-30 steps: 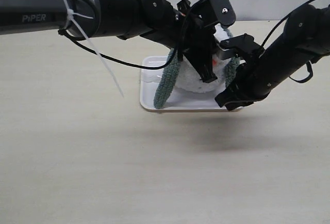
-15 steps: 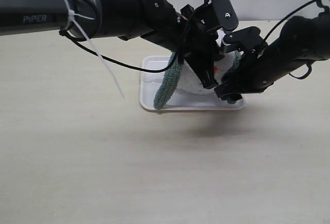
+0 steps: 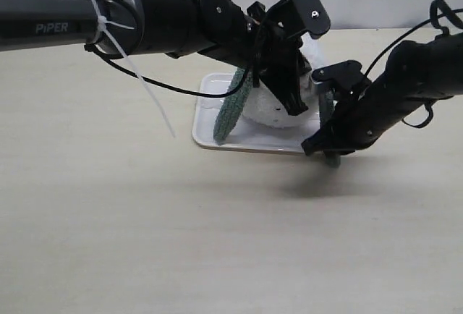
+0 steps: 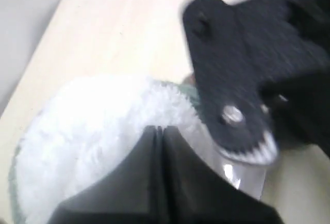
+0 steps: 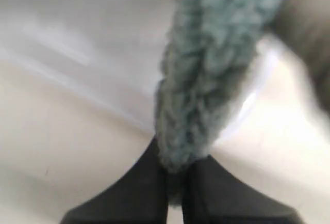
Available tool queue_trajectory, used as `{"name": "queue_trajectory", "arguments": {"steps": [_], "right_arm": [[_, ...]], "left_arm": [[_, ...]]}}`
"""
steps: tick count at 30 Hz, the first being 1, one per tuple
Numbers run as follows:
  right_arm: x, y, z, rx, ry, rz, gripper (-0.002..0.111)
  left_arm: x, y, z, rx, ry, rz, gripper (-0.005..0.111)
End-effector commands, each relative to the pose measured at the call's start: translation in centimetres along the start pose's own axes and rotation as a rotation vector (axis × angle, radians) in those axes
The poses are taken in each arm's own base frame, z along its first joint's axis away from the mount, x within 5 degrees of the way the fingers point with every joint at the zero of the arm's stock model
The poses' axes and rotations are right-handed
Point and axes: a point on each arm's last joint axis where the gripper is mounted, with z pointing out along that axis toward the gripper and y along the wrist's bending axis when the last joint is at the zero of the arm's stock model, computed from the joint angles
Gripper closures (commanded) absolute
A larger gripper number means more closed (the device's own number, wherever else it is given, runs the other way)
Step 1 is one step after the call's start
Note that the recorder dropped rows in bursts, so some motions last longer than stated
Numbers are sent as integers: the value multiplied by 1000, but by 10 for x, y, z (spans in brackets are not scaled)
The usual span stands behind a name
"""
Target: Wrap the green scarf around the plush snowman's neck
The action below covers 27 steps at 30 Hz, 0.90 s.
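The plush snowman [image 3: 269, 113] sits in a white tray [image 3: 208, 137], largely hidden by my left arm. Its white fluff [image 4: 87, 131] fills the lower left of the left wrist view. The green scarf [image 3: 230, 111] hangs down the snowman's left side and runs behind it to the right side [image 3: 327, 103]. My left gripper [image 3: 295, 106] is shut with nothing between its fingers, and its tips [image 4: 157, 129] press into the white plush. My right gripper [image 3: 320, 147] is shut on the scarf's right end [image 5: 198, 79] at the tray's front right corner. The neck is hidden.
The tray's white plastic wall [image 5: 77, 43] lies just beyond the right gripper. A black part of the other arm [image 4: 232, 74] hovers close over the snowman. Cables and a white zip tie [image 3: 137, 75] hang off the left arm. Bare beige tabletop [image 3: 145, 242] surrounds the tray.
My right gripper pulled back, then closed on the scarf's right end and dropped lower at the tray's corner. The tray slid slightly left. The left gripper stayed on the snowman.
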Motion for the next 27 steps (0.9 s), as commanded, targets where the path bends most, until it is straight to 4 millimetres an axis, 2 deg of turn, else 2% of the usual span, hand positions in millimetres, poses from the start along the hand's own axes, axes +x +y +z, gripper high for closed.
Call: {"name": "queue_trajectory", "arguments": {"steps": [1, 10, 17, 21, 24, 27], "right_arm": [[18, 8, 1, -36, 46, -17, 104], [17, 22, 3, -177, -43, -90, 104], [10, 15, -7, -115, -122, -71, 102], [6, 16, -17, -107, -156, -73, 89], [5, 16, -20, -105, -165, -75, 83], [5, 16, -20, -105, -165, -75, 81]], "left_arm": [[-3, 4, 0, -40, -20, -50, 107], [-3, 3, 0, -37, -20, -53, 107], [-2, 2, -5, 0, 3, -15, 107], [-15, 13, -28, -40, -20, -45, 103], [-24, 21, -50, -41, -20, -2, 92], [-23, 31, -70, -21, -1, -22, 75]]}}
